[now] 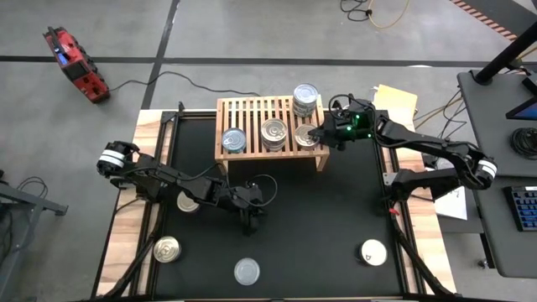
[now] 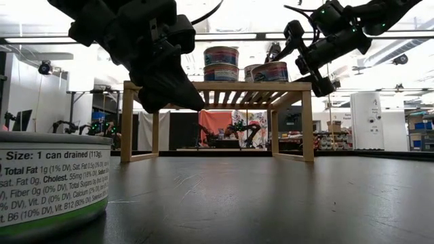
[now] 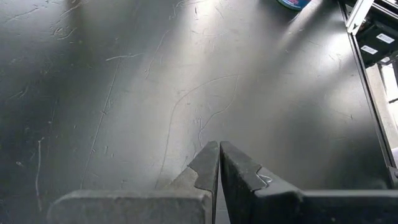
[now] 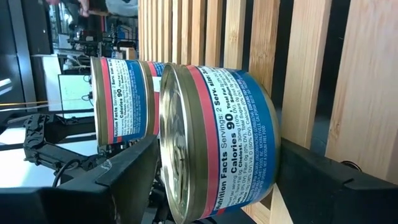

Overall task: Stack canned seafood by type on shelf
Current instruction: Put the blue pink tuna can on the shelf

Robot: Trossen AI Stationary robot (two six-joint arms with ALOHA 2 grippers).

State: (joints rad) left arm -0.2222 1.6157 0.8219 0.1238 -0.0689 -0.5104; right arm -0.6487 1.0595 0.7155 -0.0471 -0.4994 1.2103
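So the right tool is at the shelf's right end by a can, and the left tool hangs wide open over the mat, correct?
Not quite. The left tool is shut, its fingers pressed together over the bare mat, as the left wrist view shows. The right tool is at the shelf's right end by a can.

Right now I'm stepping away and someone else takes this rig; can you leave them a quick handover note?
Right gripper: at the shelf's right end, fingers open on either side of a can standing on the slats; not clamped.
Left gripper: shut, empty, low over mid-table.
Shelf: four spots filled: one can at left, a stack of two in the middle, the one at the right gripper, and a stack at the back right.
Left to do: four cans remain on the table: one under the left arm, front left, front centre, front right.
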